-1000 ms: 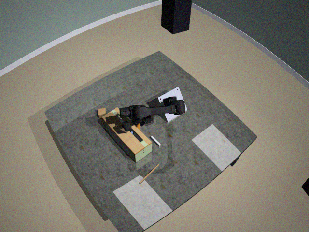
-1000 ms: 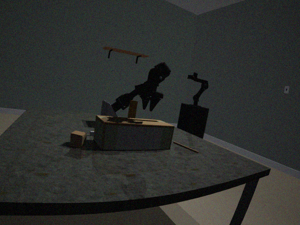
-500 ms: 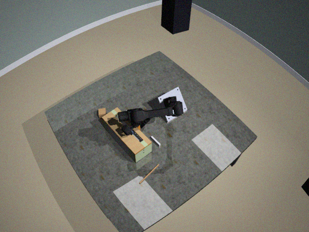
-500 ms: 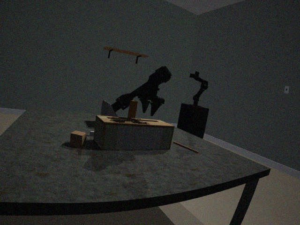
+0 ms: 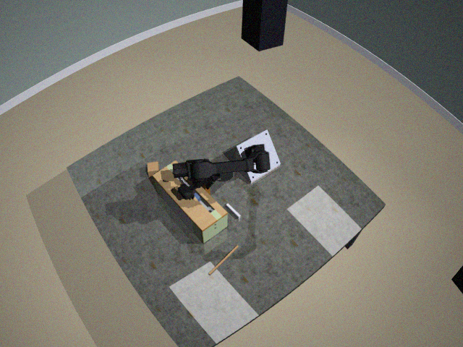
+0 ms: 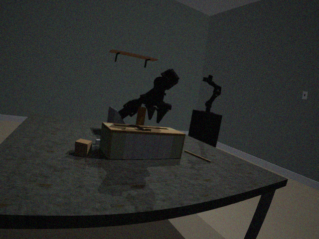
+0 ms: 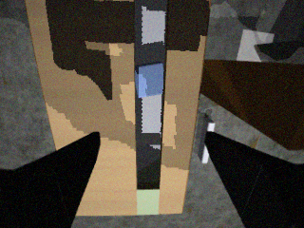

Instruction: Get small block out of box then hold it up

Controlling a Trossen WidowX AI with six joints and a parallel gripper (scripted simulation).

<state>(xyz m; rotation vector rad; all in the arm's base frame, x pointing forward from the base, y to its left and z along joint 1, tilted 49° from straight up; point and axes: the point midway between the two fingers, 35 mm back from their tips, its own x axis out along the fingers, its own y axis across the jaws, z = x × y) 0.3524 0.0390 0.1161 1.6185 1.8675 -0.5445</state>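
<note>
The box is long, with a tan top and a dark slot along its middle. A small blue block shows through the slot, lying on the shelf inside. One end of the box is pale green. My gripper is open and empty. It hangs above the box top, pointing down over the slot, with the block ahead of the fingertips in the wrist view.
A brown upright post stands beside the box. A small tan cube lies at one end of the box. A white bar and a thin wooden stick lie on the table.
</note>
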